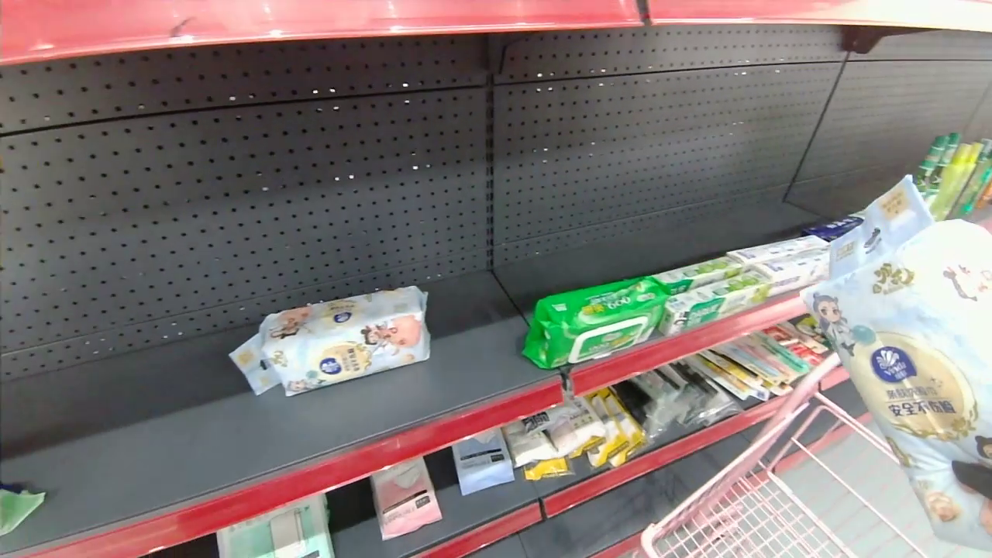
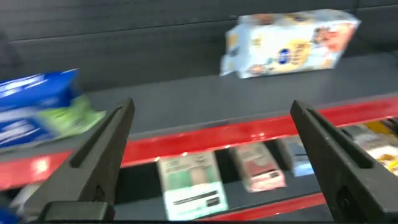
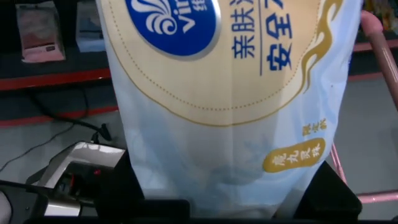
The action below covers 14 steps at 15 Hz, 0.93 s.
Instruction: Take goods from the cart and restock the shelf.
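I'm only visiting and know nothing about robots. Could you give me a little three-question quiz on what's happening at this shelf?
1. True or false: the left gripper is carrying a pack.
2. The wipes pack lying just right of the centre seam of the shelf is: A) green, B) red, C) black.
3. Which gripper holds the pale cartoon-printed pack?
Key: 1 false, its fingers are open and empty; 2 A; 3 the right gripper.
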Tool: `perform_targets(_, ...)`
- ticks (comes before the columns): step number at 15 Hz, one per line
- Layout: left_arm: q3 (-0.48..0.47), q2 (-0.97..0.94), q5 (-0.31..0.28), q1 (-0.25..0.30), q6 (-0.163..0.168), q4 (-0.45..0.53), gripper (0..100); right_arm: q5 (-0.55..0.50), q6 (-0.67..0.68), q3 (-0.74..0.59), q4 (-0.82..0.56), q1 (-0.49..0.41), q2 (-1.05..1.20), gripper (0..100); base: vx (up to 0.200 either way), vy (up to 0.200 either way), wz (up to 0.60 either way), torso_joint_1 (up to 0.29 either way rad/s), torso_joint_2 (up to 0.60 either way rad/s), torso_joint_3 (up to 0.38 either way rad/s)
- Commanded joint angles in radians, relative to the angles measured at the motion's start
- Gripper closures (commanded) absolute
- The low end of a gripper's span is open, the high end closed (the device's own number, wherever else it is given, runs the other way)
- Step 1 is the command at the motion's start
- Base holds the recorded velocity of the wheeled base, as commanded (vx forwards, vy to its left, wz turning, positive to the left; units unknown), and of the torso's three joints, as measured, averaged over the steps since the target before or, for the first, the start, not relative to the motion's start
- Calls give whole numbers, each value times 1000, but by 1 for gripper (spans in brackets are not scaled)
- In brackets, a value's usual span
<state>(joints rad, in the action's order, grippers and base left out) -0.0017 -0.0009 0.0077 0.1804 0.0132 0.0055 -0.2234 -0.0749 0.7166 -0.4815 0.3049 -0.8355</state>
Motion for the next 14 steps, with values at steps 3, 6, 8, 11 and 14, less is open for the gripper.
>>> perform_targets(3,0,1,0,1,1,1,0,-8,-37,-46,1,-1,78,100,0,0,200,1,2,-1)
perform_targets(6,0,1,0,1,1,1,0,-8,-59,-80,1,-1,167,100,0,0,0,0,0,0)
perform_targets(8,0,1,0,1,1,1,0,-10,-71,-109,-2,-1,228,100,0,0,0,0,0,0)
perform_targets(11,0,1,-6,1,1,1,0,-48,-89,-138,-2,-7,262,100,0,0,200,-1,1,-1)
perform_targets(14,-1,1,-49,-2,16,2,0,-63,-97,-141,0,-6,269,100,0,0,600,-4,2,7)
